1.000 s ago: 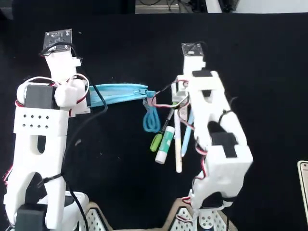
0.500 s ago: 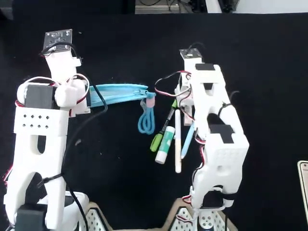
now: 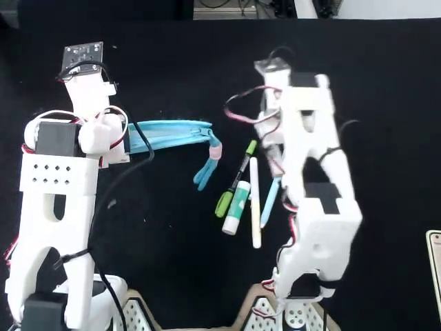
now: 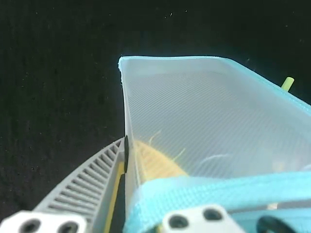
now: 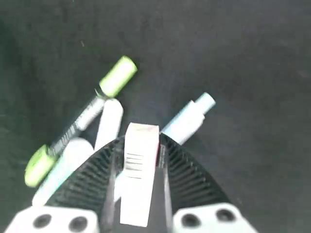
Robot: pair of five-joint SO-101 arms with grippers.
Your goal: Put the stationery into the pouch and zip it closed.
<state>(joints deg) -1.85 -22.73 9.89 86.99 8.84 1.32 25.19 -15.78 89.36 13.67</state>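
A translucent pouch (image 3: 169, 134) with a teal zip edge stretches rightward from my left gripper (image 3: 128, 142), which is shut on its end. In the left wrist view a yellow gripper finger shows through the pouch (image 4: 204, 126). Its blue pull loop (image 3: 205, 170) hangs free. A green marker (image 3: 235, 178), a glue stick (image 3: 236, 207), a white pen (image 3: 255, 201) and a blue pen (image 3: 269, 201) lie on the table beside the right arm (image 3: 306, 138). My right gripper (image 5: 140, 145) is above them, shut on a white eraser (image 5: 137, 174).
A black cloth (image 3: 386, 103) covers the table. A pale object (image 3: 435, 262) shows at the right edge. Both arm bases stand at the near edge.
The right arm has drawn back and to the right, away from the zip pull. The blue loop was let go and now hangs slack to the left.
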